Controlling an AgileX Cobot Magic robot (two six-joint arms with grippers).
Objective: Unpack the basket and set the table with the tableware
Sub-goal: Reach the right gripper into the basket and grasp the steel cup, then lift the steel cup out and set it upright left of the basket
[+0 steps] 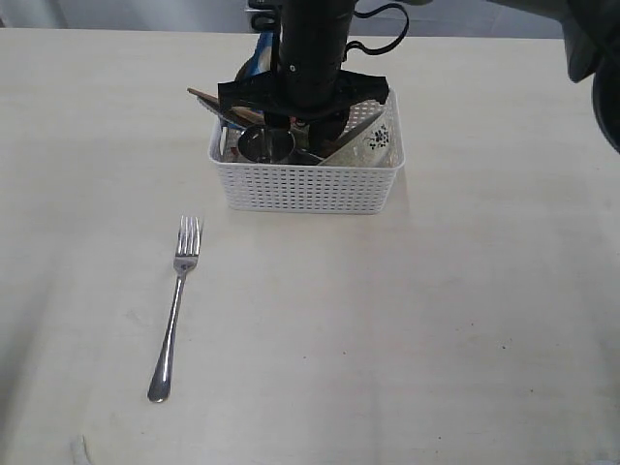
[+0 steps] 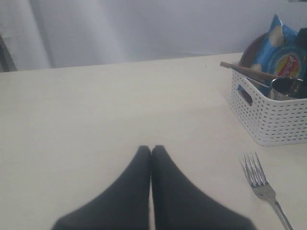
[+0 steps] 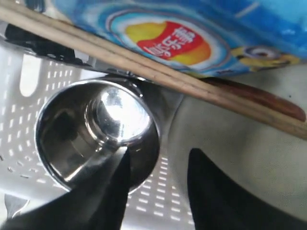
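The white basket (image 1: pixel 310 189) stands at the back middle of the table (image 1: pixel 436 320). Inside it are a steel cup (image 3: pixel 72 139), wooden chopsticks (image 3: pixel 144 67) lying across the top, and a white bowl (image 1: pixel 373 140) with a dark floral mark. My right gripper (image 3: pixel 159 152) is down in the basket and open: one finger is inside the cup, the other outside its wall. The reddish-brown plate (image 2: pixel 248 51) leans at the basket's back. A steel fork (image 1: pixel 176 300) lies on the table in front left. My left gripper (image 2: pixel 151 149) is shut and empty, well above the table to the left of the fork (image 2: pixel 261 184). The knife is hidden.
A blue chip bag (image 3: pixel 168 33) stands at the back of the basket behind the chopsticks. The right arm (image 1: pixel 310 58) covers much of the basket from above. A dark shape (image 1: pixel 593 58) hangs at the top right corner.
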